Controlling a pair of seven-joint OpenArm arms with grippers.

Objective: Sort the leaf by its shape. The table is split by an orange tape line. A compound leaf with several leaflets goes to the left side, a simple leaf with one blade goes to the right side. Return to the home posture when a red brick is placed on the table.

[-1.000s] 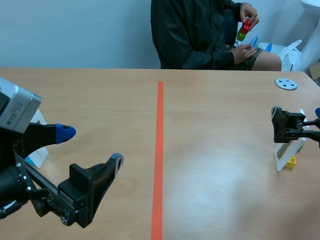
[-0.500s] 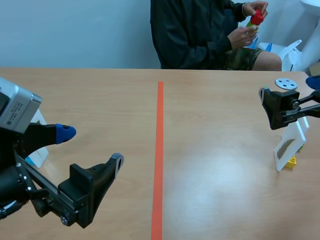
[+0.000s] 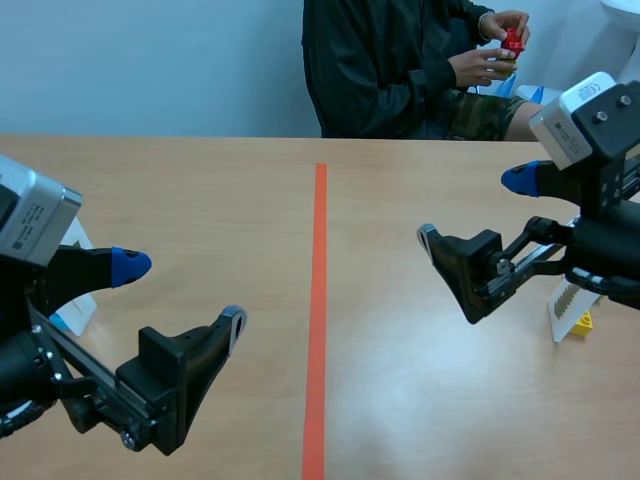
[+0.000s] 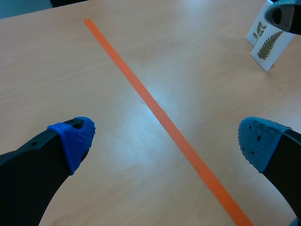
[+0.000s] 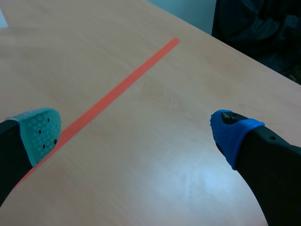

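Nearby, leaf card, beside right gripper

"Where was there room to pass?"

"Down the middle: bare bench ran either side of the tape line."

"And in the way?"

"Leaf cards stood by the right edge, partly behind the right arm. A white card stood far left, behind the left arm."

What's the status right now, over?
Both jaws open, empty. Leaf cards stand right of tape. Red brick held by person. No obstruction seen.
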